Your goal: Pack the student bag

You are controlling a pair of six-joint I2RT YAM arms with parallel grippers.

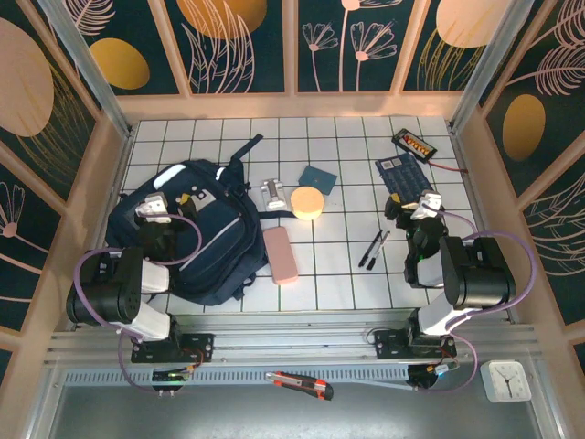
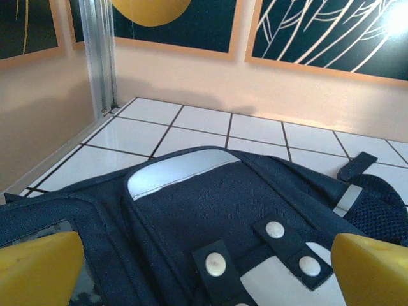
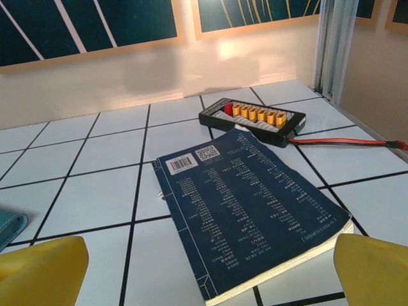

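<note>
Student bag (image 1: 196, 233) is lying flat on the left side of the white tiled table (image 1: 347, 274). From above we are seeing the left gripper (image 1: 155, 210) hovering over its upper left part, jaws spread wide and gripping nothing. Just right of the bag a pink case (image 1: 281, 254) is lying. Beyond it are sitting a round yellow disc (image 1: 307, 202), a teal square (image 1: 318, 177) and a small silvery object (image 1: 273, 193), perhaps a stapler. Two pens (image 1: 373, 249) are resting near the right gripper (image 1: 420, 206), which is standing fully apart and empty before a dark blue booklet (image 1: 399, 174). A black connector board (image 1: 414, 143) is sitting behind that.

Through the left wrist camera we are looking down on the bag's navy fabric, its grey patch (image 2: 172, 172) and its snap tabs (image 2: 275, 231). Two yellow fingers (image 2: 38, 268) are standing far apart at the bottom corners, holding nothing between them.

Through the right wrist camera we are seeing that gripper's yellow fingers (image 3: 38, 271) standing equally wide, framing the booklet without touching it. The connector board and its red wire (image 3: 344, 141) are lying just behind.
</note>
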